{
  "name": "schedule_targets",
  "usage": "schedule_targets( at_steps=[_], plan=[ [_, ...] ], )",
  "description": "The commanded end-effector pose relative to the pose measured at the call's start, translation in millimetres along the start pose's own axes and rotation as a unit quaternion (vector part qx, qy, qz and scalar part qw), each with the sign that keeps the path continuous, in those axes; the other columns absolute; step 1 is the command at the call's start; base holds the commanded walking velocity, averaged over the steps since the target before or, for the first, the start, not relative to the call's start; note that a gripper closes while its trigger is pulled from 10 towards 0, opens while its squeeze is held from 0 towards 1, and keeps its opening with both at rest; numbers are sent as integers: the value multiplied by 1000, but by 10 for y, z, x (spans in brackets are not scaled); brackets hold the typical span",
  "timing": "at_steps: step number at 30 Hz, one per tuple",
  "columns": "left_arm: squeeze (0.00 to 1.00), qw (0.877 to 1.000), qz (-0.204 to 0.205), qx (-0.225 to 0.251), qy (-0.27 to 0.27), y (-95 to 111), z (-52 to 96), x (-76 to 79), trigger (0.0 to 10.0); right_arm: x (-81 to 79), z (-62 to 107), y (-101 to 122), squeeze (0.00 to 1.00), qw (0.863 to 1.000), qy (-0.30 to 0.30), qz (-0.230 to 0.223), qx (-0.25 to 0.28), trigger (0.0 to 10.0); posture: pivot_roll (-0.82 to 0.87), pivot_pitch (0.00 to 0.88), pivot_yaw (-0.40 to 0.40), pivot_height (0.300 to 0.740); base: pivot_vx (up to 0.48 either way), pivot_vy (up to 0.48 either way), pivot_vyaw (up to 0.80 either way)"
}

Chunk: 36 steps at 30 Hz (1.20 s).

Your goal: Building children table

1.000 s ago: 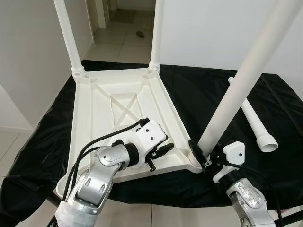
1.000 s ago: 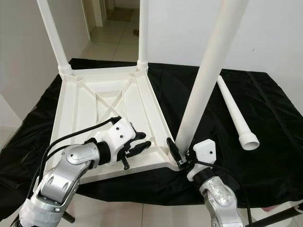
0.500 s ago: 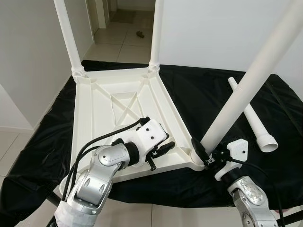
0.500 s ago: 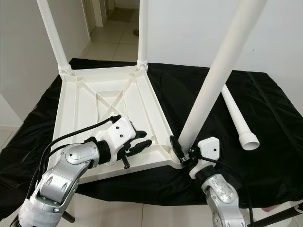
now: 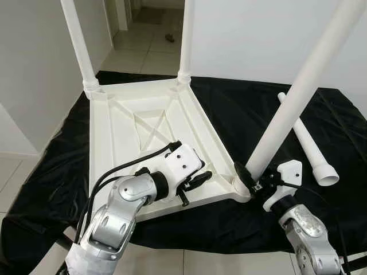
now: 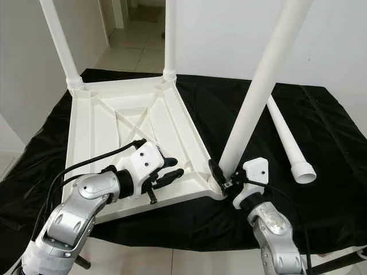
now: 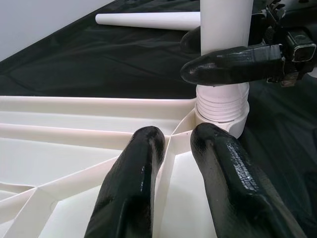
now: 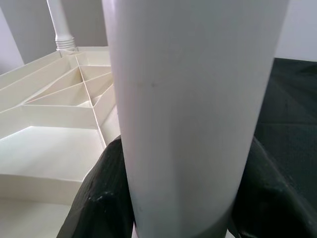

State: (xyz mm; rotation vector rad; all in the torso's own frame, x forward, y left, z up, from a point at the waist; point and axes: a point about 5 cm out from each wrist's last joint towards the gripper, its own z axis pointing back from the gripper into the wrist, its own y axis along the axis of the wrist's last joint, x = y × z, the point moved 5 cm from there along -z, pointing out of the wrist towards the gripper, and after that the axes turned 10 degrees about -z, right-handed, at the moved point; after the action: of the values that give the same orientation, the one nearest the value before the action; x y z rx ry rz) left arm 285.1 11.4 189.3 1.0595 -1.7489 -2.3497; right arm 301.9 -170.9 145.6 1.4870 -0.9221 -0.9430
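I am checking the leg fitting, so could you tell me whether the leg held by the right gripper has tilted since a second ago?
Yes. Against the tabletop's near corner socket, the held leg leans further to the robot's right, with the right gripper at its base.

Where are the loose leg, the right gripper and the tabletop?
Loose leg (image 6: pixel 284 139), right eye view, mid shaft.
Right gripper (image 6: pixel 221 175), right eye view, between fingertips.
Tabletop (image 5: pixel 112 137), left eye view, underside panel.
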Motion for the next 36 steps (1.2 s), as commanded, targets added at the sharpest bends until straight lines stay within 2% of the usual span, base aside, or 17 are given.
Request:
schedule_targets(
  at_steps=[1,5,7,8,10,11,12,13,16,17,19,20,21,22,33,34,36],
  plan=[
    [0,1000,0,-4,31,16,9,-64,10000,126,152,-531,0,992,-38,-43,-112,10000,5,91,7,740,0,0,0],
    [0,999,0,-4,32,17,10,-61,10000,129,155,-523,0,992,-39,-41,-109,10000,8,93,2,740,0,0,0],
    [0,999,0,-4,34,17,12,-60,10000,135,159,-515,0,993,-49,-38,-101,10000,12,94,-2,740,0,0,0],
    [0,999,0,-5,35,16,16,-55,10000,158,164,-505,0,993,-78,-38,-85,10000,18,97,-5,740,0,0,0],
    [0,999,0,-5,35,16,16,-55,10000,158,164,-505,0,993,-78,-38,-85,10000,18,97,-5,740,0,0,0],
    [0,999,2,-6,36,14,17,-35,10000,242,159,-475,0,982,-179,-40,-49,10000,19,99,-4,740,0,0,0],
    [0,999,2,-6,36,14,17,-35,10000,242,159,-475,0,982,-179,-40,-49,10000,19,99,-4,740,0,0,0],
    [0,999,3,-5,35,19,12,-27,10000,281,162,-443,0,973,-224,-34,-32,10000,19,99,-4,740,0,0,0],
    [0,999,4,-4,35,27,5,-22,10000,301,163,-427,0,966,-255,-30,-23,10000,23,99,-5,740,0,0,0],
    [0,999,5,-2,35,35,0,-20,10000,331,160,-416,0,955,-294,-25,-13,10000,24,99,-7,740,0,0,0],
    [0,999,5,-2,35,35,0,-20,10000,331,160,-416,0,955,-294,-25,-13,10000,24,99,-7,740,0,0,0],
    [0,999,6,-1,35,43,-6,-20,10000,355,136,-389,0,945,-328,-17,-2,10000,33,96,-9,740,0,0,0],
    [0,999,6,-1,35,43,-6,-20,10000,355,136,-389,0,945,-328,-17,-2,10000,33,96,-9,740,0,0,0],
    [0,999,6,0,35,57,-9,-18,10000,374,77,-360,0,933,-360,-17,6,10000,37,95,-10,740,0,0,0],
    [0,999,3,-2,47,63,3,-56,10000,410,12,-281,0,921,-389,-11,30,10000,55,85,-27,740,0,0,0],
    [0,999,4,-1,47,63,3,-55,10000,392,3,-277,1000,922,-385,-17,35,10000,56,85,-28,740,0,0,0],
    [0,999,6,-1,48,62,0,-52,10000,367,-10,-257,1000,925,-377,-22,43,10000,55,82,-32,740,0,0,0]
  ],
)
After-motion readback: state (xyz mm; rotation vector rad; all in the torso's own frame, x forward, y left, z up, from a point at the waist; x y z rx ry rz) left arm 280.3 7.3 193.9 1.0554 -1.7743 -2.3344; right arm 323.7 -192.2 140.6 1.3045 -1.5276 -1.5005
